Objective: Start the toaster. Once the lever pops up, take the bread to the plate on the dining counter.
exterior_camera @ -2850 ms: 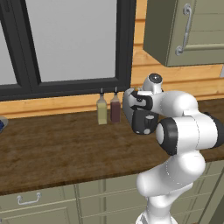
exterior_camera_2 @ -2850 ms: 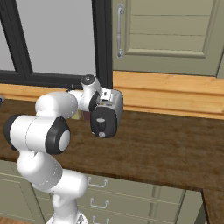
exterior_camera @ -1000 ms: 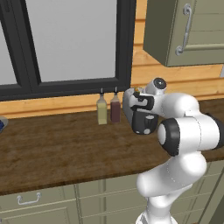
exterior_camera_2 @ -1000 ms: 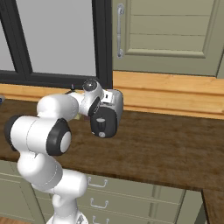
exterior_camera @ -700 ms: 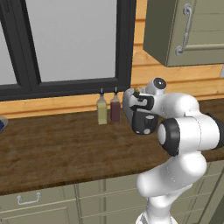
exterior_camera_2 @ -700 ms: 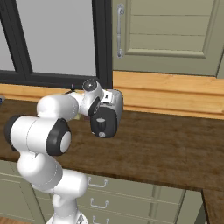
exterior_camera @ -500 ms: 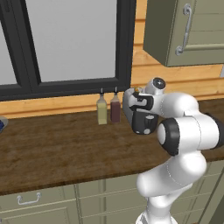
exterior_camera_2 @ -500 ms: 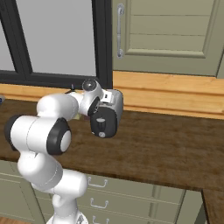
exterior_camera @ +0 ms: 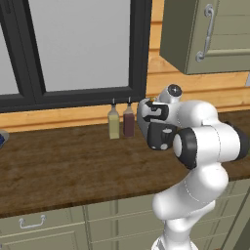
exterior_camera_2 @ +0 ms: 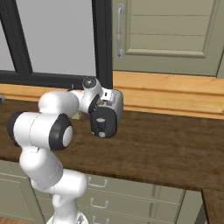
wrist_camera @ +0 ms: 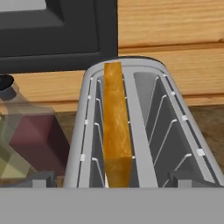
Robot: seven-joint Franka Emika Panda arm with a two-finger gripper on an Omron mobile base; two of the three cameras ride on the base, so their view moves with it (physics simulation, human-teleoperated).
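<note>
The toaster [wrist_camera: 148, 113] lies right under my hand, its two slots seen from above. A slice of bread [wrist_camera: 116, 127] stands on edge in the left slot, its top edge golden brown; the right slot holds nothing. My gripper [wrist_camera: 113, 179] hovers over the slots, open, with one dark fingertip [wrist_camera: 41, 179] on each side and nothing between them. In the right base view the toaster [exterior_camera_2: 114, 103] sits on the dark wood counter by the window, its black end panel with the grey knob facing the camera, my hand on top of it. The plate and the dining counter are out of view.
Two small bottles [exterior_camera: 114, 123] [exterior_camera: 129, 121] stand against the wall just left of the toaster; the dark one [wrist_camera: 30, 135] is close beside it. A black window frame [exterior_camera: 141, 49] and a wall cabinet [exterior_camera: 210, 34] rise behind. Drawers [exterior_camera_2: 98, 183] run below the counter.
The wrist has edged very slightly upward over the toaster; the bread and toaster have not moved.
</note>
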